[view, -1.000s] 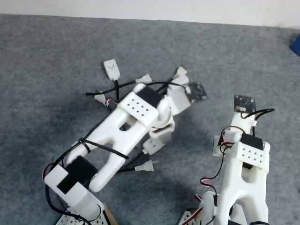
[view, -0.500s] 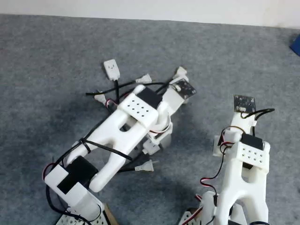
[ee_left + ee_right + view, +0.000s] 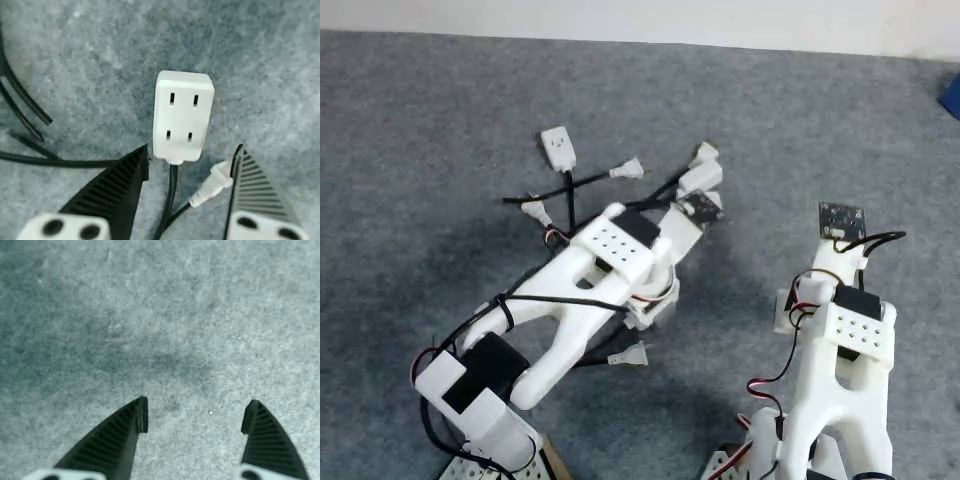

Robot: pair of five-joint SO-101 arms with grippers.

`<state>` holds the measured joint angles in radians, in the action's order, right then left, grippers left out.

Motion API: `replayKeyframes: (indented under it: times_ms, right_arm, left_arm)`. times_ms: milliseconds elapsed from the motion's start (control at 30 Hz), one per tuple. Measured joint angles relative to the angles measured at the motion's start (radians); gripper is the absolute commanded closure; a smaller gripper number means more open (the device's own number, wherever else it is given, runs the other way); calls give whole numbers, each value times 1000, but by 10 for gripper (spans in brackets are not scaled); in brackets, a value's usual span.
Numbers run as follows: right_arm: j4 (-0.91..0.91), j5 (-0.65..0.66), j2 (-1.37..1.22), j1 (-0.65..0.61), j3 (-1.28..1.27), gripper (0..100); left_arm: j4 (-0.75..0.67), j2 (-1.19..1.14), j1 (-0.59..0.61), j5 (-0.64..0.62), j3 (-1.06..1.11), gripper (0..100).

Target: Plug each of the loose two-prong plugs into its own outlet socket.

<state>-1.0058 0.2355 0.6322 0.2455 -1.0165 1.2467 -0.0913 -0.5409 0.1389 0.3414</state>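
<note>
**Left hand open over an outlet block; right hand open over bare carpet**

In the left wrist view the left hand [image 3: 192, 150] is partly open and holds nothing. A white outlet block [image 3: 182, 116] with two pairs of slots lies flat on the grey carpeted surface [image 3: 260, 55], its cord end just between the fingertips. A small white two-prong plug [image 3: 215, 182] lies just beside the inner edge of one finger [image 3: 252, 185], apart from the block. Black cords [image 3: 22, 107] run along one side of the frame. On the other side and beyond the block's far edge there is open carpet.

From above, the left arm [image 3: 575, 290] stretches diagonally into the tangle of cords. A separate outlet socket [image 3: 558, 147] sits at the far-left fringe of the cluster. One loose plug [image 3: 627, 170] lies near it, and another plug [image 3: 632, 355] lies beside the arm's near side.

The right hand [image 3: 197, 402] is also partly open and holds nothing, over bare carpet. The right arm [image 3: 840, 340] stands well apart from the cluster, with a clear strip between the two arms. Broad carpet stretches to the far edge, where a pale band [image 3: 640, 20] borders it.
</note>
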Motion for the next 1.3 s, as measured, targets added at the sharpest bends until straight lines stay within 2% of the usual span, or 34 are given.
replayKeyframes:
  times_ms: [267,433,567,767,933,1100,1300]
  right_arm:
    - [0,0,0,0,0,700]
    - [0,0,0,0,0,700]
    - [0,0,0,0,0,700]
    - [0,0,0,0,0,700]
    - [0,0,0,0,0,700]
    - [0,0,0,0,0,700]
    - [0,0,0,0,0,700]
  left_arm:
    - [-86,-3,0,120,69,741]
    - [-91,-3,0,304,77,847]
    - [-91,-3,2,417,77,889]
    - [-91,-3,2,549,77,912]
    - [-91,-3,2,664,77,893]
    - [-64,-3,14,640,77,729]
    - [-11,-3,86,591,-9,750]
